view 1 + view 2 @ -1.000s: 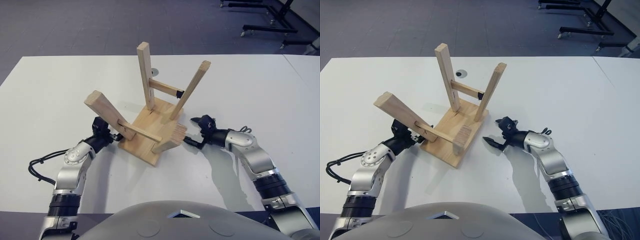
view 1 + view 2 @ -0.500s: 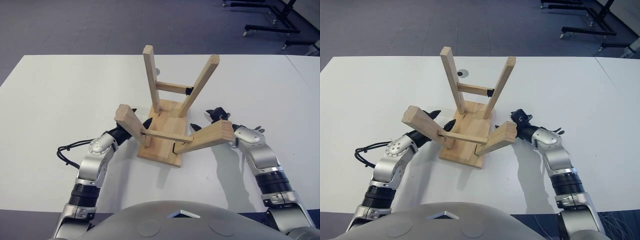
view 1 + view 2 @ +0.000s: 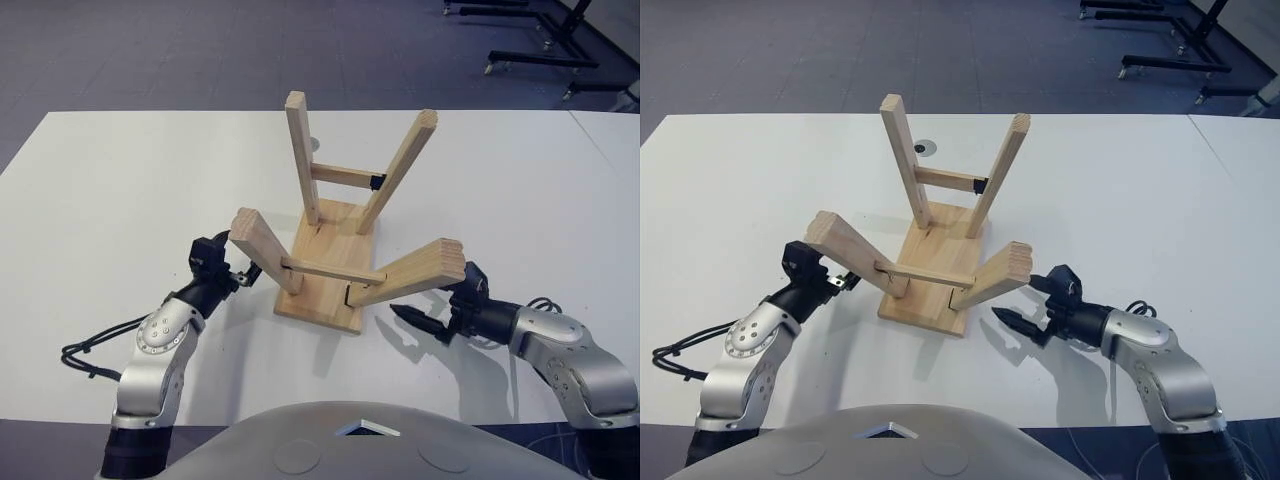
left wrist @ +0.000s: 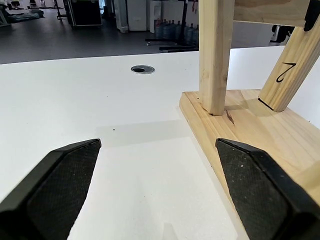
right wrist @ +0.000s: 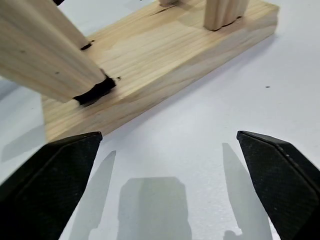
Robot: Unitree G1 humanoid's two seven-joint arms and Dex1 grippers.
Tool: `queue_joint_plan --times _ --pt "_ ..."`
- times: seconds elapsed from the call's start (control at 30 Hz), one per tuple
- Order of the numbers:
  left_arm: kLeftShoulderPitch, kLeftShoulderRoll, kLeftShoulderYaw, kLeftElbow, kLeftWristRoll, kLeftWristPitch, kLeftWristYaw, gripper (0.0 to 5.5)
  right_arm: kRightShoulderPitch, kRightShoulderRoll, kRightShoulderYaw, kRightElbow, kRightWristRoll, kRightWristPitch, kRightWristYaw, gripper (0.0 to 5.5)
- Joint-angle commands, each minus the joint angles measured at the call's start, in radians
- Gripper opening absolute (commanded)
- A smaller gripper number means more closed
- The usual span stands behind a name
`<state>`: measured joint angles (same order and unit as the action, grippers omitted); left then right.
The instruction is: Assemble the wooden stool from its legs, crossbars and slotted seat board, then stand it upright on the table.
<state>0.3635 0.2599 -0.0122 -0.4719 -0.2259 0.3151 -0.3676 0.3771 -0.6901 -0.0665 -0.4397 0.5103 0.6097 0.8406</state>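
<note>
The wooden stool lies upside down on the white table, its seat board (image 3: 318, 290) flat and the legs pointing up. Two far legs (image 3: 300, 155) stand steep with a crossbar (image 3: 345, 176) between them. The two near legs (image 3: 405, 275) splay outward, joined by a second crossbar (image 3: 320, 270). My left gripper (image 3: 243, 274) sits just left of the near left leg (image 3: 260, 245), open, with bare table between its fingers (image 4: 65, 175). My right gripper (image 3: 418, 322) hovers low under the near right leg's raised end, open and holding nothing (image 5: 169, 135), facing the seat board's edge (image 5: 165, 55).
A round grommet hole (image 3: 924, 148) sits in the table beyond the stool. A black cable (image 3: 85, 350) trails from my left arm on the table. Wheeled stand bases (image 3: 540, 55) stand on the floor behind. White table surface stretches to both sides.
Both grippers have drawn back from the near legs toward me; the right one rose slightly as it moved from behind the near right leg to below its end. The stool has stayed put since half a second ago.
</note>
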Motion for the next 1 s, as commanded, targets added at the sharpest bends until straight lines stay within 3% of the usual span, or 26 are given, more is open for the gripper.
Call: queue_joint_plan --times 0.03,0.3,0.53,1.0 --pt "0.136 0.005 -0.011 -0.148 0.013 0.047 0.043 4.21 0.070 -0.095 -0.024 -0.087 0.030 0.070 0.048 4.98" --pt "0.230 0.005 -0.080 -0.202 0.048 0.082 0.083 4.21 -0.005 -0.061 0.141 -0.144 -0.002 0.172 -0.037 4.98" --pt "0.239 0.041 -0.054 -0.216 0.021 0.122 0.055 4.21 -0.017 0.013 0.304 -0.179 -0.057 0.209 -0.169 4.98" --pt "0.100 0.068 -0.033 -0.135 -0.012 0.140 0.014 4.21 -0.051 0.159 0.319 0.115 -0.306 -0.133 -0.373 4.98"
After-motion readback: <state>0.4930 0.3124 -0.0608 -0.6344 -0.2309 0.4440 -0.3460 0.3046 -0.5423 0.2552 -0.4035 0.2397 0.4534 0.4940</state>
